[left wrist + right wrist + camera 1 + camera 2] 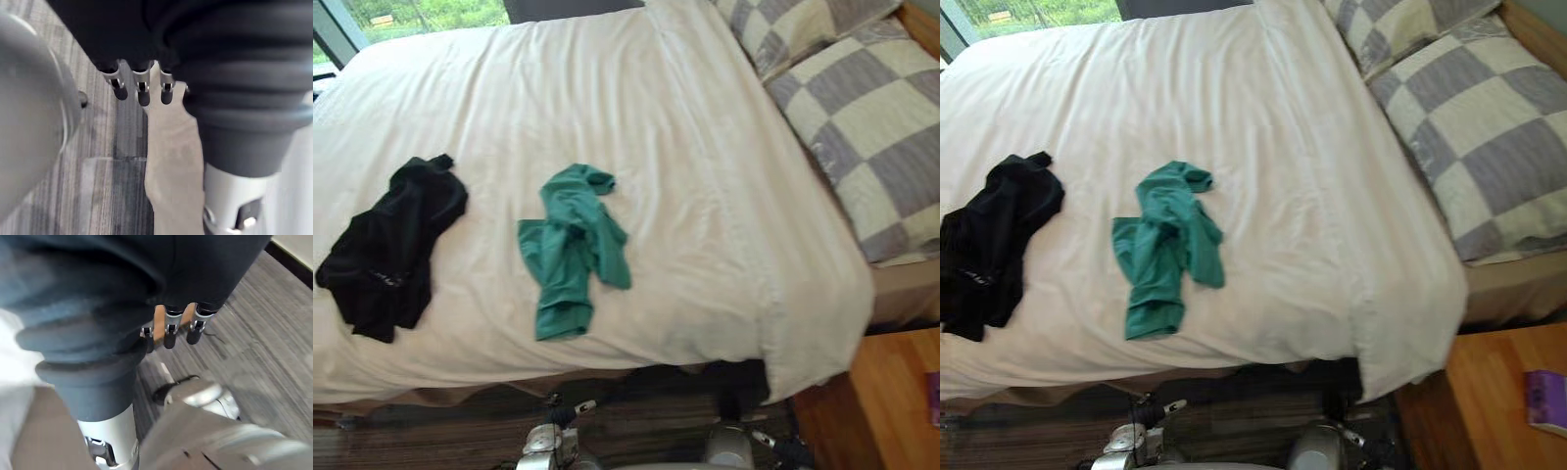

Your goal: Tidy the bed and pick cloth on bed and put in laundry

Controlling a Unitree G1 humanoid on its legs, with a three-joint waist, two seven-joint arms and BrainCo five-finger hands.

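While both arms hang at the robot's sides, you have each hand low over the grey striped carpet (259,352), not over the bed. The left hand (143,93) points its fingers mostly down, relaxed, with nothing in them. The right hand (168,335) hangs the same way, fingers loose and extended and holding nothing. I read this as a resting pose, suited to standing at the bedside before any reach.

The things you are after lie on the white duvet (705,186). The green cloth (570,250) sits left of centre in the left eye view, crumpled, with one loose end trailing toward the right. The black cloth (391,245) is bunched at the far left of the frame, well apart from the green one. Both lie near the edge of the bed toward the bottom of the frame, so I judge either can be taken with a forward reach and a lean. The green one is nearer the middle of your view and looks the easier first pick.

Two checked pillows (871,137) lie at the upper right, one overlapping the other, just past the duvet's right edge. The duvet is creased, and its corner hangs off the bed at the lower right. That is probably the tidying part of the job. A wooden bedside table (1498,392) fills the lower right corner, with a purple object (1547,399) on it.

Neither cloth has been lifted yet, so the task looks to be at its start.
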